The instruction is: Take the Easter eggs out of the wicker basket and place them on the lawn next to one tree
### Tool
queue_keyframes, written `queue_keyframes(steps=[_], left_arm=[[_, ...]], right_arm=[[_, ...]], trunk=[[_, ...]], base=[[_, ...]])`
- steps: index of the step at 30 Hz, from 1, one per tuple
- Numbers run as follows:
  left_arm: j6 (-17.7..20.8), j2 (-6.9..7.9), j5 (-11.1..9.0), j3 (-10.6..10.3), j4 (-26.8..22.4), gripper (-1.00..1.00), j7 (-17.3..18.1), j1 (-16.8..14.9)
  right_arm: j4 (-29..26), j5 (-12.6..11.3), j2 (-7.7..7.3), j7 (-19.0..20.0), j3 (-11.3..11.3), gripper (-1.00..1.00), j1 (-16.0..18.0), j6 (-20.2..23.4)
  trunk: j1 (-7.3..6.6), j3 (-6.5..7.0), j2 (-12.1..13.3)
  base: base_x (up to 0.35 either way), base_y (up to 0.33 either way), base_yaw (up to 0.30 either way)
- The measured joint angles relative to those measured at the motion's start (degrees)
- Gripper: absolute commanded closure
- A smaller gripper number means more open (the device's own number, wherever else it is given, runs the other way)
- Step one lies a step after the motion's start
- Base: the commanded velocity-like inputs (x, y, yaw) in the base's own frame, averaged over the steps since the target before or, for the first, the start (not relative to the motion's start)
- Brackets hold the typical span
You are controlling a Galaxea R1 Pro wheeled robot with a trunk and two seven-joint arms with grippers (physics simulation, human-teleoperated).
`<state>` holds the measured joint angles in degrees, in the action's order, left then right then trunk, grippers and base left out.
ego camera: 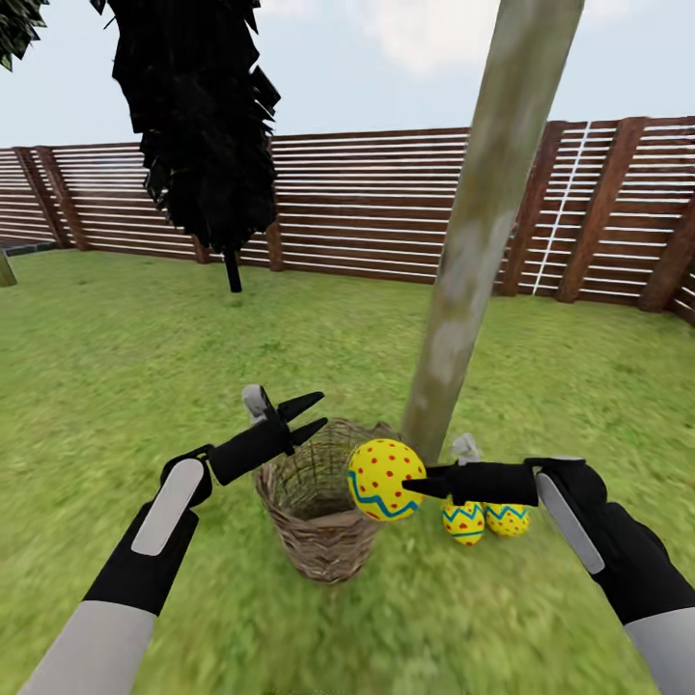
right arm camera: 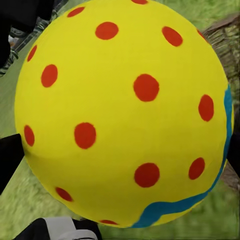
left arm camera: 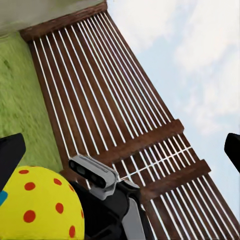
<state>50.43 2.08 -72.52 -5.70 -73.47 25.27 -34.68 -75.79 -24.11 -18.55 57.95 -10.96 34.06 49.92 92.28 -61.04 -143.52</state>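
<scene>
The pale grey-beige tree trunk [ego camera: 480, 228] is leaning over the brown wicker basket [ego camera: 321, 512]. The right tool [ego camera: 413, 482] is gripping a yellow dotted egg [ego camera: 385, 480] above its rim, long axis unclear. The left tool [ego camera: 311, 415] is hanging open.

Left hand [ego camera: 311, 415] fingers spread, raised; right hand [ego camera: 413, 486] closed, arm extended inward.

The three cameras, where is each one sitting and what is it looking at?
Head view: on the robot's head, looking down over both arms at the wicker basket, the tree and two eggs on the lawn.
Left wrist view: on the left arm, facing the fence and sky, its fingertips at the edges.
Right wrist view: on the right arm, close on the held Easter egg.
All three share that egg.
</scene>
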Motion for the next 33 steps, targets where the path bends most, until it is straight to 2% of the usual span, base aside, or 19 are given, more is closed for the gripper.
queue_keyframes(steps=[13, 14, 16, 19, 21, 25, 27, 28, 29, 30, 31, 32, 33], left_arm=[[-0.03, -0.01, 0.00, -0.06, 0.09, -1.00, -0.01, 0.00], [-0.03, -0.01, 0.00, -0.06, 0.08, -1.00, -0.01, 0.00], [-0.03, -0.01, 0.00, -0.06, 0.08, -1.00, -0.01, 0.00], [-0.03, -0.01, 0.00, -0.06, 0.08, -1.00, 0.00, 0.00], [-0.04, -0.01, 0.01, -0.06, 0.15, -1.00, 0.00, 0.00], [-0.04, -0.01, 0.00, -0.06, 0.09, -1.00, 0.00, 0.00], [-0.04, -0.01, 0.01, -0.06, 0.08, -1.00, 0.00, 0.00], [-0.07, -0.01, 0.01, -0.06, 0.13, -1.00, 0.00, 0.00], [-0.28, -0.01, 0.03, -0.06, 0.33, -1.00, 0.00, 0.01], [-1.07, 0.00, 0.06, -0.06, 0.54, -1.00, 0.02, 0.01], [-1.71, -0.02, 0.08, -0.11, 0.68, -1.00, 0.03, 0.01], [-1.90, -0.04, 0.08, -0.13, 0.77, -1.00, 0.04, 0.01], [-2.01, -0.07, 0.13, -0.14, 0.83, -1.00, 0.01, 0.01]], right_arm=[[0.29, 0.02, -0.06, -0.16, 0.44, 1.00, 0.00, -0.09], [0.57, 0.17, -0.06, -0.27, 1.01, 1.00, 0.00, -0.17], [1.16, 0.54, 0.06, -0.42, 3.52, 1.00, 0.00, -1.26], [1.74, 0.92, 0.11, -1.50, 4.64, 1.00, 0.00, -3.55], [2.17, 1.73, 0.32, -6.83, 4.76, 1.00, 0.00, -5.61], [2.30, 2.12, 0.52, -19.93, 4.70, 1.00, 0.00, -9.51], [2.27, 2.15, 0.61, -31.68, 4.51, 1.00, 0.00, -9.90], [2.28, 2.20, 0.63, -35.82, 4.40, 1.00, 0.01, -9.92], [2.30, 3.54, 0.65, -41.23, 4.31, 1.00, 0.01, -10.02], [2.94, 7.46, 1.22, -47.03, 4.21, 1.00, 0.01, -11.51], [4.80, 13.03, 2.27, -50.40, 4.22, 1.00, 0.01, -14.47], [6.14, 16.70, 2.75, -51.34, 4.26, 1.00, 0.01, -16.23], [7.10, 18.89, 3.07, -51.94, 4.31, 1.00, 0.01, -17.35]], trunk=[[0.00, 0.79, 0.00], [0.00, 0.85, 0.00], [0.00, 0.97, 0.00], [0.00, 1.12, 0.00], [-0.01, 1.21, 0.00], [-0.01, 1.40, 0.00], [-0.01, 1.48, 0.00], [-0.01, 1.50, 0.00], [-0.02, 1.51, 0.00], [-0.02, 1.51, 0.00], [-0.02, 1.51, 0.00], [-0.02, 1.51, 0.00], [-0.03, 1.51, 0.00]], base=[[-0.126, -0.255, -0.235], [-0.126, -0.255, -0.236], [-0.126, -0.255, -0.237], [-0.099, -0.263, -0.238], [-0.022, -0.271, -0.238], [-0.003, -0.273, -0.239], [0.007, -0.275, -0.222], [0.060, -0.279, -0.098], [0.108, -0.281, -0.032], [0.132, -0.281, -0.011], [0.140, -0.282, -0.005], [0.146, -0.282, -0.002], [0.149, -0.283, -0.001]])
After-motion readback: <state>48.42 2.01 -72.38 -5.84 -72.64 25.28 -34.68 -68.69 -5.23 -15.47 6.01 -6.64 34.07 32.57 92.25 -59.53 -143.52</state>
